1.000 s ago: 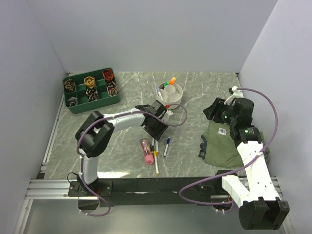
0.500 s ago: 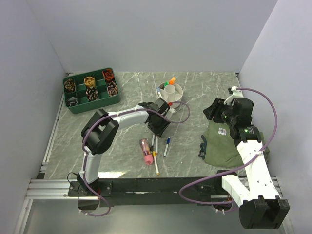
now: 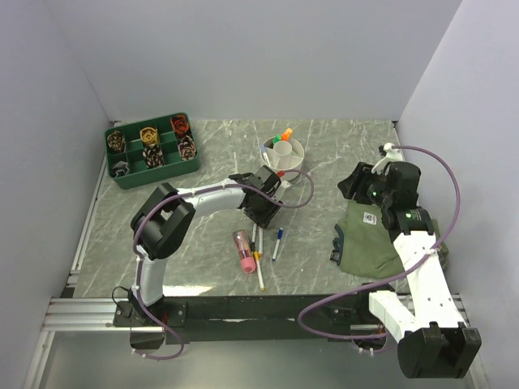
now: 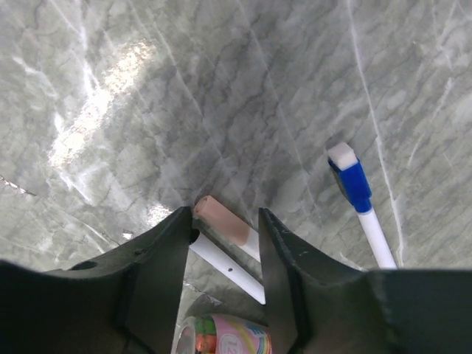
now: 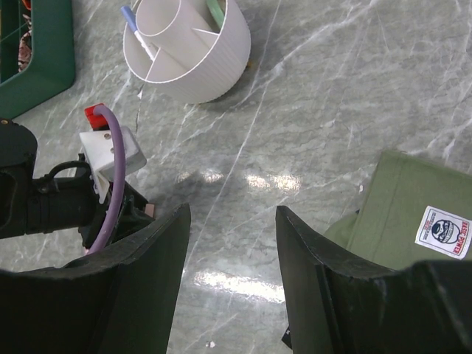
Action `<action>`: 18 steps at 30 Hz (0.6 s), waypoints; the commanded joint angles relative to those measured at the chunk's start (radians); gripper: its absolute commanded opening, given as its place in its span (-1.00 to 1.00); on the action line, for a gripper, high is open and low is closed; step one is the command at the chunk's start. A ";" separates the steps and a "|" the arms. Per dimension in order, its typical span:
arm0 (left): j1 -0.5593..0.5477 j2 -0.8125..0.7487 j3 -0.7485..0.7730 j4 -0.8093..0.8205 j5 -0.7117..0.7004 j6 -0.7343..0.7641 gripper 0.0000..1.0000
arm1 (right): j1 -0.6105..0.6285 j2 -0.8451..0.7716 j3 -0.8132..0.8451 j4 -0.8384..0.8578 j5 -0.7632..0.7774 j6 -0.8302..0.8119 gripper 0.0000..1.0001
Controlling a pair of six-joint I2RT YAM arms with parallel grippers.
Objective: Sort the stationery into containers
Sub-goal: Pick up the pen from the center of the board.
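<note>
Marble-look table (image 4: 221, 88) filled the left wrist view, and the left gripper (image 4: 225, 214) was down low over the loose pile, approx mid-table. Its fingers stood apart w/ the end of a tan pen (image 4: 223, 221) btwn them and a white pen (image 4: 228, 264) lying right alongside. Both sat inside the gap, so closing here risked taking two at once. Whether the pads were pressing yet, couldn't tell; the pen looked flat on the table. A blue-capped pen (image 4: 355, 184) lay off to one side, apart from the fingers, and the pink-capped clear bottle sat just under the wrist. Likely reason for coming in at the tip: it poked clear of the pile there, so there was room for the fingers.

The white divided bowl (image 5: 214, 70) waited just beyond the left gripper, w/ orange- and green-capped markers (image 3: 285, 134) standing in it. Sorting looked partly done, w/ several pens left on the table. The right gripper (image 5: 232, 214) hung wide apart w/ nothing in it, above the table near the olive pouch (image 5: 402, 214), prob. parked out of the way. The green tray (image 3: 154, 177) sat at far left, well apart.
</note>
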 commanded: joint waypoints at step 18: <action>-0.089 0.112 -0.019 -0.076 -0.020 -0.093 -0.99 | 0.002 -0.035 -0.008 0.028 0.030 -0.046 0.17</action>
